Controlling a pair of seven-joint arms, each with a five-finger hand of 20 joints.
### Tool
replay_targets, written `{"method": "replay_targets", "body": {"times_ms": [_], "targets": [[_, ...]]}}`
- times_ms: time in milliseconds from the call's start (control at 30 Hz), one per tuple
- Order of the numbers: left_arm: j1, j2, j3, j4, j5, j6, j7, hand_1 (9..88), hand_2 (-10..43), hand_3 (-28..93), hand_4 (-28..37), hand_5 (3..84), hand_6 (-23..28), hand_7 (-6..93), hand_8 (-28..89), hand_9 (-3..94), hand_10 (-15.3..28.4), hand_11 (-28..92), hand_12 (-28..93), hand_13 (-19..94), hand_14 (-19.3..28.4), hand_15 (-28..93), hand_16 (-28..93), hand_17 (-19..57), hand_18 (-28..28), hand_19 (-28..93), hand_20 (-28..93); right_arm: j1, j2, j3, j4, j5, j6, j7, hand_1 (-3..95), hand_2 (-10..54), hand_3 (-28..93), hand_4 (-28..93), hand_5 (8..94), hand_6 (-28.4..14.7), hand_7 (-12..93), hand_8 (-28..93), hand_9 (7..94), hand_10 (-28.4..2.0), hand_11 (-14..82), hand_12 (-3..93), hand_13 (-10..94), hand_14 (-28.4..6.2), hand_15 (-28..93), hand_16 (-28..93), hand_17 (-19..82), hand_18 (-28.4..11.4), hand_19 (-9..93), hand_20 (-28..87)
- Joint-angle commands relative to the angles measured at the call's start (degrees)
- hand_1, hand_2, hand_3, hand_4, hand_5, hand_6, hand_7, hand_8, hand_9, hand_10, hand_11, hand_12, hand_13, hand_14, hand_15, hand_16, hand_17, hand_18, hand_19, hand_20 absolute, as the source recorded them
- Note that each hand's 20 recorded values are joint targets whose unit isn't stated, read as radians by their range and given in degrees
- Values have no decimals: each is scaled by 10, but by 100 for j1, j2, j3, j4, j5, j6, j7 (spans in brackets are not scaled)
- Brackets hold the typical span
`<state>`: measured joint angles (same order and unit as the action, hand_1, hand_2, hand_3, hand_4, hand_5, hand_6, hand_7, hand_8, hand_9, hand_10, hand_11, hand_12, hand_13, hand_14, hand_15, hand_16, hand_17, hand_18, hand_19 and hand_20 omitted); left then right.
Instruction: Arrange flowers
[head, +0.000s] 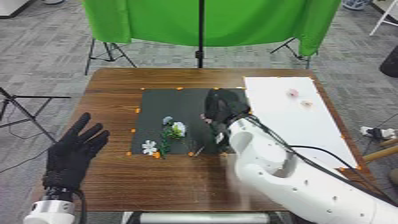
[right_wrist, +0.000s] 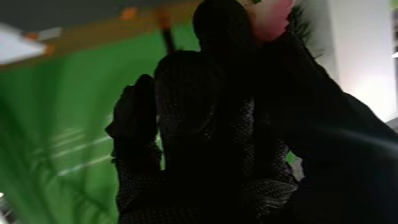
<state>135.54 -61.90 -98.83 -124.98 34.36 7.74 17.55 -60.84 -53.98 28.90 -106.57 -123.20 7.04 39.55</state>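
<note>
Flower (right_wrist: 269, 21), pink, sits pinched between thumb and finger of my right hand (head: 222, 105) over dark mat (head: 158, 106); left hand (head: 71, 156) spreads its fingers.

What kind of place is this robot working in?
Probably a robotics lab or test area: a green cloth backdrop hangs behind the table, tripod legs stand nearby, and orange tape pieces mark the dark mat.

Room to pass over the black mat's (head: 158, 102) far left part, plus table (head: 169, 182) on its near side. In the way: flowers (head: 179, 129) on its left half, right hand (head: 224, 105) over its far right part, right arm (head: 302, 182) slanting across its right edge, left hand (head: 69, 162) to its left.
</note>
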Motion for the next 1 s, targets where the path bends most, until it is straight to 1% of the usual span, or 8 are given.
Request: {"method": "replay_targets", "body": {"times_ms": [33, 133, 267, 300, 533, 633, 700, 1000], "targets": [[4, -93, -8, 22, 59, -76, -112, 245, 56, 796, -246, 338, 77, 67, -80, 314, 199, 182, 85, 225, 283, 437, -100, -100, 284, 570, -51, 34, -207, -376, 310, -400, 130, 2, 587, -95, 703, -283, 833, 14, 231, 29, 917, -66, 163, 388, 733, -41, 662, 298, 294, -206, 862, 420], [-10, -108, -6, 26, 81, -99, -112, 245, 56, 795, -244, 337, 76, 66, -79, 313, 200, 183, 85, 222, 283, 438, -102, -100, 284, 572, -56, -3, -213, -326, 316, -323, -19, 30, 580, -95, 704, -283, 821, 13, 223, 21, 908, -68, 174, 393, 723, -46, 673, 293, 287, -208, 856, 420], [42, 27, 36, 28, -28, -1, 35, 243, 56, 797, -243, 337, 77, 66, -78, 313, 201, 185, 86, 219, 284, 439, -101, -102, 284, 576, -62, -97, -240, -152, 241, -279, -525, -82, 546, -95, 699, -283, 770, 4, 207, 3, 875, -75, 211, 389, 694, -65, 712, 264, 272, -212, 851, 428], [16, 22, 41, 40, -25, -15, 16, 242, 57, 799, -243, 335, 78, 69, -78, 310, 202, 188, 87, 216, 284, 443, -101, -105, 284, 578, -64, -64, -219, -201, 242, -340, -563, -80, 535, -95, 700, -283, 755, 1, 201, 0, 866, -78, 223, 386, 688, -70, 724, 248, 268, -214, 850, 434], [10, -12, 49, 35, -11, 12, 9, 257, 58, 805, -242, 335, 78, 73, -81, 310, 202, 190, 84, 214, 284, 443, -105, -106, 284, 582, -72, -189, -223, 76, 83, -330, -942, -162, 402, -95, 749, -283, 662, -9, 160, -123, 742, -118, 450, 227, 645, -99, 783, 204, 240, -231, 839, 464], [46, -40, 44, 19, 1, 19, 17, 264, 57, 801, -231, 339, 79, 68, -81, 315, 200, 184, 83, 221, 283, 437, -105, -102, 284, 580, -77, -139, -73, 62, -49, -346, -682, -106, 358, -95, 733, -283, 644, -14, 154, -122, 720, -130, 467, 210, 631, -113, 790, 202, 232, -239, 834, 467], [97, 26, 57, 12, -50, 54, 83, 266, 57, 799, -228, 340, 79, 67, -80, 317, 200, 182, 83, 223, 282, 435, -103, -101, 284, 581, -79, -125, 23, 142, -166, -331, -685, -138, 339, -95, 731, -283, 639, -21, 147, -120, 718, -136, 477, 207, 631, -119, 796, 199, 233, -243, 834, 469], [92, -53, 61, -2, -5, 55, 62, 265, 56, 799, -227, 343, 81, 65, -81, 319, 199, 186, 83, 228, 282, 441, -103, -99, 284, 583, -80, -101, 418, 539, -604, -48, -230, -234, 315, -95, 719, -282, 639, -26, 141, -114, 710, -144, 559, 221, 638, -125, 825, 204, 239, -256, 841, 484]]}}
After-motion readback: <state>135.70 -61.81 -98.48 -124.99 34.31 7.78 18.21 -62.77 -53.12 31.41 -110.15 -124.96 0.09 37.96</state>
